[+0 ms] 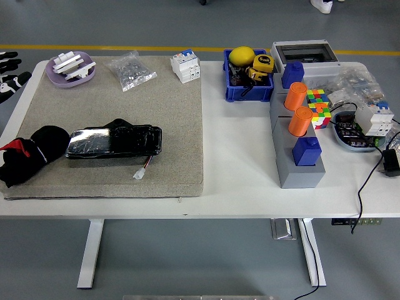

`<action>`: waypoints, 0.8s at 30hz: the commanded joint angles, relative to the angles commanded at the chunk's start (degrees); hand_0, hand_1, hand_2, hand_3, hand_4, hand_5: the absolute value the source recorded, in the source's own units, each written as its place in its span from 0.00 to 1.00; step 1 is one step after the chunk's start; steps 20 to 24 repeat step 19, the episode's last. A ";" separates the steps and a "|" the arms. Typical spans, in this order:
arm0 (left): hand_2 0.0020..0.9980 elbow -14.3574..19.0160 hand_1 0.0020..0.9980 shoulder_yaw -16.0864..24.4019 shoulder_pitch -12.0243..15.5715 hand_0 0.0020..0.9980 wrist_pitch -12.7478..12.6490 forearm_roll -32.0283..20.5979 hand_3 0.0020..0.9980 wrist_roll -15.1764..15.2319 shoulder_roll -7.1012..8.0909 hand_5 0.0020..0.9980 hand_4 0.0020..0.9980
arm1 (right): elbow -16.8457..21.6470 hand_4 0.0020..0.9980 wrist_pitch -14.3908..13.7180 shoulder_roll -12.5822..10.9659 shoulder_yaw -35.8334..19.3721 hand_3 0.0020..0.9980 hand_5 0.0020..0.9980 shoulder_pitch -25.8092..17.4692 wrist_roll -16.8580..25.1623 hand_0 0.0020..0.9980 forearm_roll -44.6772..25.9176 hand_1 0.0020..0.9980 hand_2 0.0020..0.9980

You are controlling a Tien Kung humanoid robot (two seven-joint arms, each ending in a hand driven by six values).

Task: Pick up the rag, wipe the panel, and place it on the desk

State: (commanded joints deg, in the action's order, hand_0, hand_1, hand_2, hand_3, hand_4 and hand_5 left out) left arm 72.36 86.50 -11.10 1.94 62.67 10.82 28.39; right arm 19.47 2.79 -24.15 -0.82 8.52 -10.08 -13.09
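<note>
A black rag (28,154) with a red tag lies crumpled on the grey mat (112,125) at the left, touching the left end of the black shiny panel (114,140). The panel lies flat on the mat with a short wire and white plug at its lower right. My left hand (9,75) shows only at the left edge, far above the rag, its fingers spread and empty. My right hand is out of view.
A purple dish (70,69), a bag of small parts (130,70) and a white breaker (186,66) sit along the mat's far edge. A blue bin (248,84), grey blocks with orange cylinders (299,134), a cube and cables fill the right side.
</note>
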 joint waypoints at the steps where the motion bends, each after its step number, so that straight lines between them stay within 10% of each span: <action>1: 0.74 -0.08 0.75 -0.07 0.33 0.68 0.58 -2.61 0.74 0.40 -0.56 0.50 1.00 | -0.02 1.00 -0.01 0.05 -0.05 0.66 0.51 -0.03 0.01 0.77 -0.06 0.68 0.71; 14: 0.71 -1.48 0.72 -0.27 2.21 0.65 4.47 -30.95 0.71 2.26 -6.13 0.51 1.00 | -0.08 1.00 0.04 0.27 -0.32 0.67 0.51 -0.28 0.00 0.77 -0.02 0.68 0.71; 19: 0.69 0.67 0.70 0.31 2.90 0.61 1.98 -28.52 0.67 3.61 -9.98 0.51 1.00 | -0.09 1.00 -0.01 0.47 -0.51 0.67 0.52 -0.40 0.02 0.77 0.08 0.68 0.71; 24: 0.69 0.67 0.70 0.31 2.90 0.61 1.98 -28.52 0.67 3.61 -9.98 0.51 1.00 | -0.09 1.00 -0.01 0.47 -0.51 0.67 0.52 -0.40 0.02 0.77 0.08 0.68 0.71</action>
